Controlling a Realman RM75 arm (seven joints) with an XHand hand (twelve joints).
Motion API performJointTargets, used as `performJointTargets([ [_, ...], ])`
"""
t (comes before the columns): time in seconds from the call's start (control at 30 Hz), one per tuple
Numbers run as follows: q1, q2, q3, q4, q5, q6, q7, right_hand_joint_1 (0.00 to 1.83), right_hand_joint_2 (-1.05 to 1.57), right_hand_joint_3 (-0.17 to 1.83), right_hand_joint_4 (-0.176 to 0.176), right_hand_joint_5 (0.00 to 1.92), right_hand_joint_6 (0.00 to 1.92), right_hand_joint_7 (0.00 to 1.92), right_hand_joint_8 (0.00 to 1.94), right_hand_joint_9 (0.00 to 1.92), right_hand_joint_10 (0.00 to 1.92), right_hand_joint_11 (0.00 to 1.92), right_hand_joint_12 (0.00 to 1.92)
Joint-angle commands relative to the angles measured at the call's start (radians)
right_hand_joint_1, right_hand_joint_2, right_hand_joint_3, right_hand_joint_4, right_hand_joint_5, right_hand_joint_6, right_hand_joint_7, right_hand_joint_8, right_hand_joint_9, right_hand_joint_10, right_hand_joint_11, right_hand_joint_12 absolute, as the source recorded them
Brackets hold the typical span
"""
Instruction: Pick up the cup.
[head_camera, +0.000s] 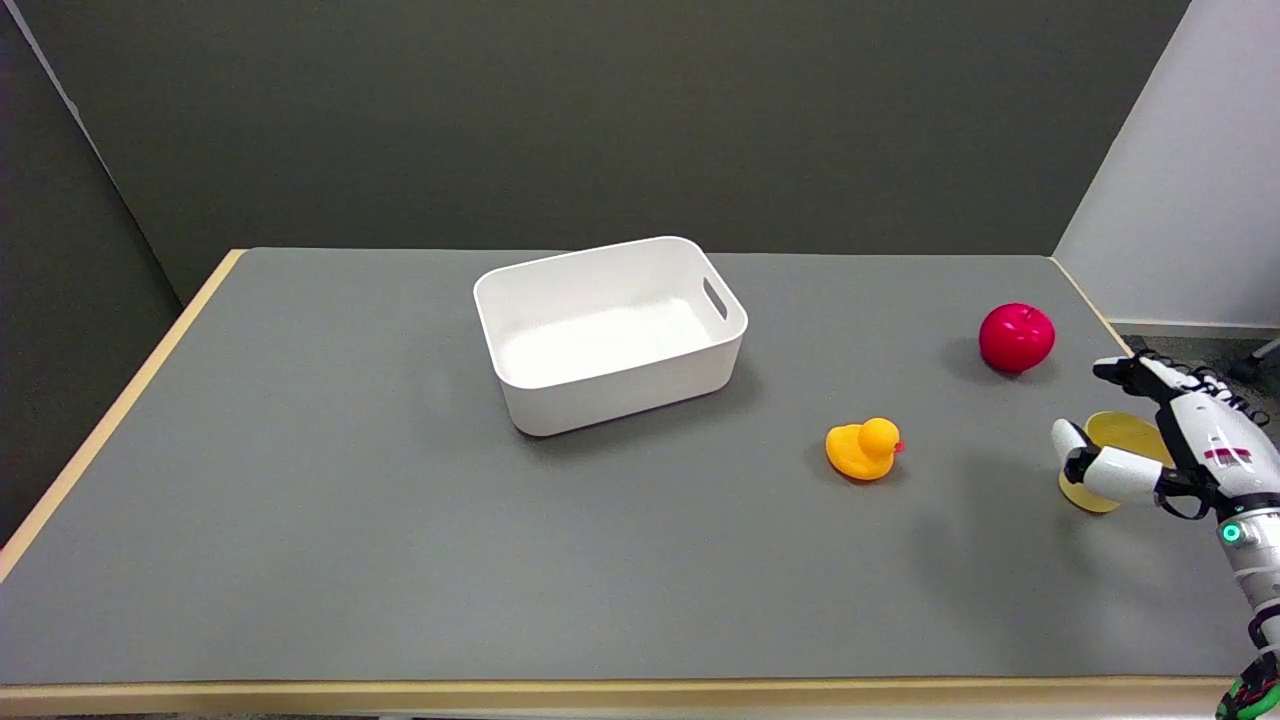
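Yellow and seemingly thin-walled, the cup (1112, 440) is seen standing upright near the table's (400, 560) right edge, at about three o'clock from the rubber duck (863, 449) and at about five o'clock from the red apple (1016, 338). The right hand (1165, 440) is spread wide around it, nothing being held: the thumb is placed in front of the cup's near side and the other fingers are extended behind its far rim, though whether any fingertip is touching the wall cannot be told, as part of the cup is hidden by the hand. A slip is judged the main risk: if the fingers are closed unevenly, the light cup could be tipped or pushed toward three o'clock and over the table edge close by. A squeeze set too high on the rim might let it pivot out of the grasp. The white bin (610, 335), well apart at ten o'clock, is not expected to interfere.
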Motion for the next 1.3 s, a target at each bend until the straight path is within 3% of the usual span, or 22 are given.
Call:
performJointTargets([
  [0.03,-0.019,-0.041,-0.040,-0.018,-0.010,-0.013,0.001,0.53,0.60,0.94,-0.081,0.30,0.60,0.31,0.56,0.21,0.84,0.00,1.07],
  [1.3,0.041,-0.037,-0.061,-0.078,-0.022,-0.022,0.019,0.56,0.61,0.94,-0.083,0.30,0.61,0.31,0.56,0.21,0.84,0.00,1.06],
])
